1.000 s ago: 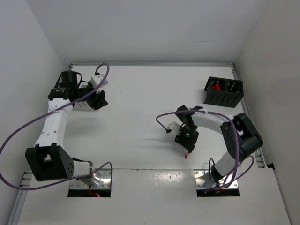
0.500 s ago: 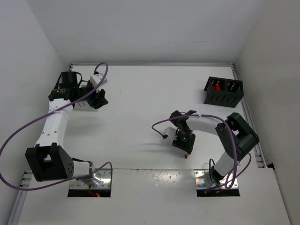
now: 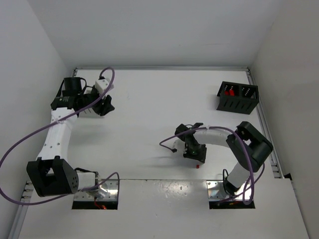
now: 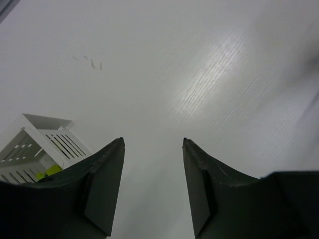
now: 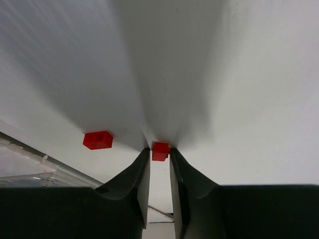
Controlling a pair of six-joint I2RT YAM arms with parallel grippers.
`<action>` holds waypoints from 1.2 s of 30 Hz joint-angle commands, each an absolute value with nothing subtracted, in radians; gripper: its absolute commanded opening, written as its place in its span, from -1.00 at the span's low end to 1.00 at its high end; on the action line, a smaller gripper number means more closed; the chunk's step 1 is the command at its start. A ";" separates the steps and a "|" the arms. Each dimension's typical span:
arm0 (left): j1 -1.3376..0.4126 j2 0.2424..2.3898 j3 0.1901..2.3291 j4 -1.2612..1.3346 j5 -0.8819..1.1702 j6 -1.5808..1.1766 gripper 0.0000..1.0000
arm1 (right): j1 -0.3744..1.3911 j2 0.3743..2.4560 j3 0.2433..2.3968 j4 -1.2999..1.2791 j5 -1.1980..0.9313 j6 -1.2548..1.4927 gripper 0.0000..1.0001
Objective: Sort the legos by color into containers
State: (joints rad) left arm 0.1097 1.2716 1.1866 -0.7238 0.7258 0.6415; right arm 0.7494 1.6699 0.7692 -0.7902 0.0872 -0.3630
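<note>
Right gripper (image 5: 160, 155) is down on the counter (image 5: 239, 99), jaws narrow, pinching a red brick (image 5: 160, 149) at the tips. A second red brick (image 5: 97, 140) lies just beside it. My left gripper (image 4: 153, 143) hangs half-open, holding nothing, beside the white bin (image 4: 35, 137). The black bin (image 3: 238, 99) sits far right with red pieces (image 3: 229, 92) inside.

— What is surrounding the white table (image 3: 144, 109)?

— Plain white walls are closing it in: the back wall (image 3: 149, 30), the left wall (image 3: 25, 64) and the right wall (image 3: 294, 55). A thin metal rail (image 3: 159, 68) is running along its far edge.

— And the light?

— It is glancing off the tabletop in a pale streak (image 4: 214, 74). A speckled white panel (image 3: 164, 209) is lying along the near side.
</note>
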 commanded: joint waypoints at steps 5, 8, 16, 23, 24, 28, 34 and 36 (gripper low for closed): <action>0.100 1.226 1.173 -0.695 0.745 0.623 0.23 | 0.775 1.715 0.726 -0.680 0.083 -0.328 -0.70; 0.100 1.226 1.173 -0.695 0.746 0.591 0.41 | 0.775 1.715 0.726 -0.670 0.095 -0.319 -0.77; 0.100 1.172 1.140 -0.625 0.726 0.440 0.99 | 0.743 1.695 0.853 -0.684 0.069 -0.301 -0.96; 0.100 1.132 1.127 -0.590 0.652 0.375 0.99 | 0.661 1.675 1.066 -0.750 0.048 -0.290 -1.00; 0.100 1.120 1.118 -0.591 0.687 0.388 0.99 | 0.641 1.675 1.095 -0.764 0.037 -0.290 -1.00; 0.089 1.106 1.108 -0.580 0.707 0.362 0.99 | 0.479 1.718 1.276 -0.793 0.037 -0.319 -1.00; 0.051 1.190 1.175 -0.595 0.591 0.262 0.99 | 0.183 1.865 1.598 -0.887 0.015 -0.374 -1.00; 0.051 1.203 1.184 -0.620 0.591 0.287 0.99 | 0.114 1.945 1.744 -0.932 -0.008 -0.374 -1.00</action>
